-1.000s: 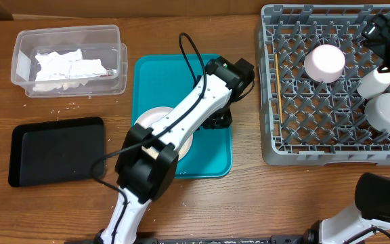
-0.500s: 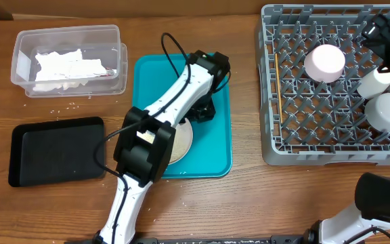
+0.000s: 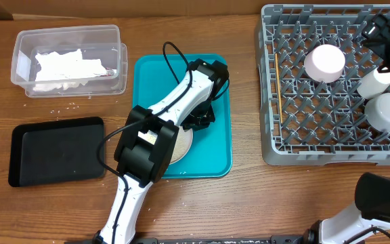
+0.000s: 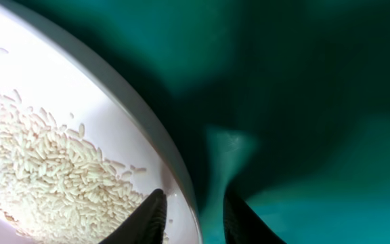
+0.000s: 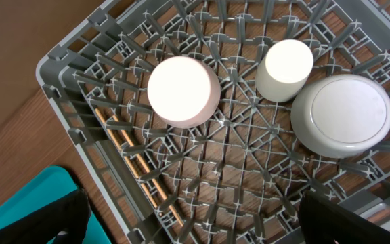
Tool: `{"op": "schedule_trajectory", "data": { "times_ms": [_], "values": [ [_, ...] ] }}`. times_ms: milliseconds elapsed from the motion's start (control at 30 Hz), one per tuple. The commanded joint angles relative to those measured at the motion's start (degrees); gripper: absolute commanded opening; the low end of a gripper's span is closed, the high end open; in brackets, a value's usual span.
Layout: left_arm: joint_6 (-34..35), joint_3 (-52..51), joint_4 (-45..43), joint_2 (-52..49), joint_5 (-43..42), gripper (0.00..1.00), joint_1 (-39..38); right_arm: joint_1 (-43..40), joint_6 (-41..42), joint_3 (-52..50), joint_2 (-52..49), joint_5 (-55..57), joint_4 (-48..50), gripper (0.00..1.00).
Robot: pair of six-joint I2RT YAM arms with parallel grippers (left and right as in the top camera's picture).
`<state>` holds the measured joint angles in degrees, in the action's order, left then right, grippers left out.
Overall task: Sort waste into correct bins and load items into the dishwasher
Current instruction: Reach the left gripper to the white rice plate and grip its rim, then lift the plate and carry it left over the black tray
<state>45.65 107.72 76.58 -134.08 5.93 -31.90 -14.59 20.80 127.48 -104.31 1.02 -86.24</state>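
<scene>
The left arm point(image 3: 181, 108) rose from the near edge, bent at the elbow above the plate point(image 3: 182, 144), and reached far and right over the teal tray point(image 3: 217, 159), with the wrist folded downward. The left gripper point(image 4: 193, 218) stood spread astride the plate's rim, one finger point(image 4: 153, 215) over the plate and the other over the tray; no squeeze on the rim showed. Rice point(image 4: 39, 163) lay heaped on the plate, which sat at the tray's near left. The right gripper point(image 5: 202, 224) hung over the far right corner of the rack point(image 3: 276, 139), its fingers wide apart and holding nothing. In the rack lay a pink dish point(image 5: 183, 91), a cup point(image 5: 286, 68) and a bowl point(image 5: 344, 115), with chopsticks point(image 5: 134, 166) along its left side. Far left, the tub point(image 3: 22, 64) held napkins point(image 3: 66, 66); the black tray point(image 3: 56, 150) lay nearer, left of the teal tray.
</scene>
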Motion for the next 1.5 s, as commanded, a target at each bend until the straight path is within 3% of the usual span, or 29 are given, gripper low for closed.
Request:
{"op": "schedule_trajectory", "data": {
  "times_ms": [0,100,167,633,800,1000,1267,1467],
  "values": [
    [-0.4,-0.7,-0.1,-0.5,-0.2,0.18,-0.5,-0.2,0.2,0.8,0.9,0.4,0.2,1.00],
    [-0.4,-0.7,0.1,-0.5,-0.2,0.16,-0.7,-0.2,0.2,0.8,0.9,0.4,0.2,1.00],
    [-0.4,-0.7,0.2,-0.5,-0.2,0.04,-0.8,-0.2,0.2,0.8,0.9,0.4,0.2,1.00],
    [-0.2,7.1,11.5,-0.5,2.5,0.04,-0.8,-0.2,0.2,0.8,0.9,0.4,0.2,1.00],
    [4.9,12.2,19.9,-0.5,7.8,0.04,-0.9,-0.2,0.2,0.8,0.9,0.4,0.2,1.00],
    [3.5,14.2,20.3,1.3,7.8,0.04,0.2,-0.2,0.2,0.8,0.9,0.4,0.2,1.00],
    [2.5,14.2,20.3,7.7,8.0,0.04,6.5,-0.2,0.2,0.8,0.9,0.4,0.2,1.00],
    [1.5,14.2,20.3,13.6,7.3,0.04,16.9,-0.2,0.2,0.8,0.9,0.4,0.2,1.00]
  ]
}}
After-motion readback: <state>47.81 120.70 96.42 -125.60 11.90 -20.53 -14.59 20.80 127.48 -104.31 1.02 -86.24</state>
